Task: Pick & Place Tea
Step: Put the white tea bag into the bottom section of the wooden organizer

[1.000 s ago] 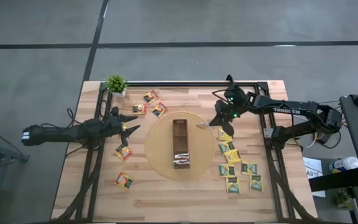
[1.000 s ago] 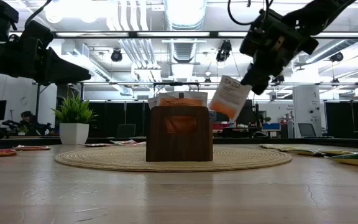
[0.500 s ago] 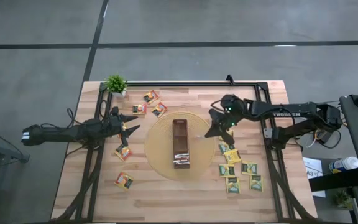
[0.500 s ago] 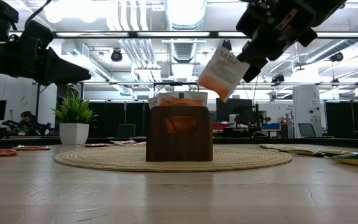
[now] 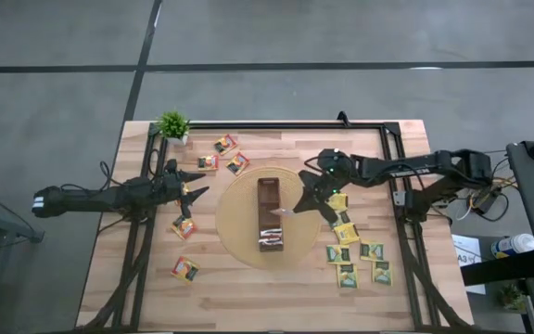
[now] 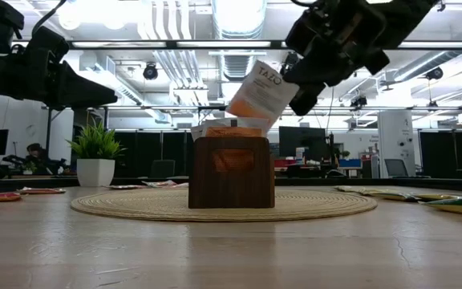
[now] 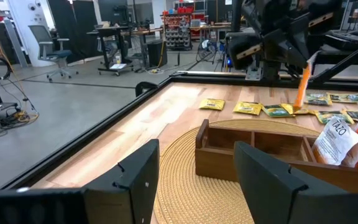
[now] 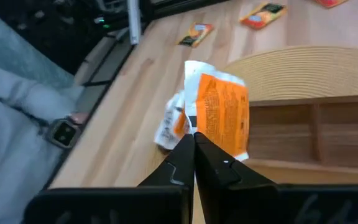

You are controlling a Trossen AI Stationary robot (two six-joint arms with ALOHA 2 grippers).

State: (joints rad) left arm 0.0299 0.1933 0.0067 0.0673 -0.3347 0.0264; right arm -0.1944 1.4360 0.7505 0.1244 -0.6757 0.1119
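Right gripper [image 6: 295, 84] is clamped on one corner of an orange tea sachet [image 6: 257, 92], letting it hang tilted over the long wooden box [image 5: 269, 214] on the round woven mat [image 5: 235, 227], likely so it can drop edge-first into a compartment; a few sachets already stand in the box's near end [image 7: 344, 140]. Left gripper [image 5: 193, 191] waits at 9 o'clock of the mat with jaws apart, holding nothing, while loose sachets lie at 4 o'clock [image 5: 352, 252] and from 8 to 11 o'clock [image 5: 184, 226]. Readable print: "TAZO" on the held sachet in the low view, plus white lettering on the right arm [image 5: 406, 166] that I can't make out.
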